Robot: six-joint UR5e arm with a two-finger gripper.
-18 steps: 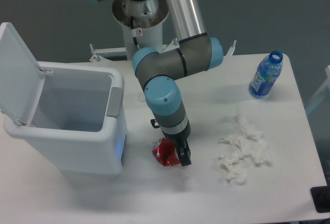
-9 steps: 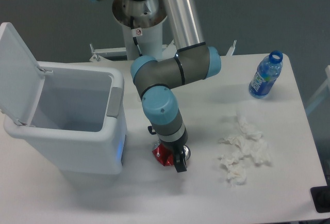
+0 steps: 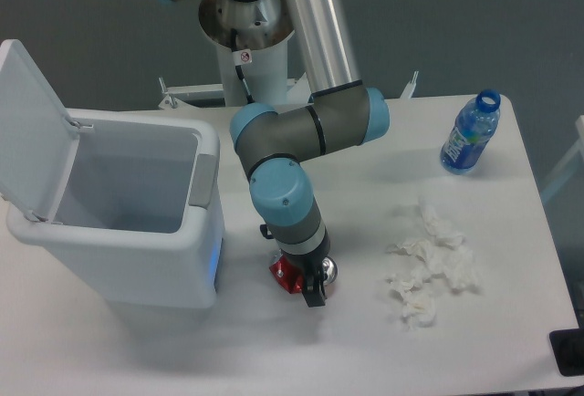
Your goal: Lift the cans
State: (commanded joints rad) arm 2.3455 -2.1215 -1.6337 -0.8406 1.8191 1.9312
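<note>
Claw [image 3: 308, 288] directly over can [image 3: 290, 275].

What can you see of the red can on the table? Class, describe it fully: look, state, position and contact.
The red can looks like crushed, dented metal, with its silver top facing right, so it lies on its side. It rests on the white table just right of the open white bin. The end effector is down over it and hides its middle; one dark finger shows in front. Whether it is firmly gripped cannot be told.
</note>
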